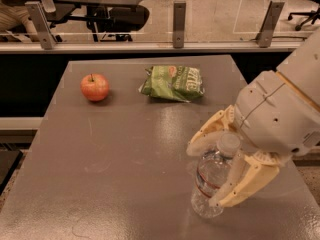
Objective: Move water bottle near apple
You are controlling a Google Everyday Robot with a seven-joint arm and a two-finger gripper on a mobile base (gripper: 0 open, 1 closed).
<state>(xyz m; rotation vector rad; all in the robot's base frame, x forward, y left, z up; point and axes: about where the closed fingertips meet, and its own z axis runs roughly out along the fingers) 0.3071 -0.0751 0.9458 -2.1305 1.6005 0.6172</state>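
Straddling the upright water bottle, jaws closing, its right side hidden, apple well apart

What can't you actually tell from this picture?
- Camera view: whether the gripper, around the water bottle at the table's near right, really grips it.
- Bottle's right side: hidden behind the gripper.
- The robot arm: cut off by the right edge.
- The green bag: lettering too small to read.
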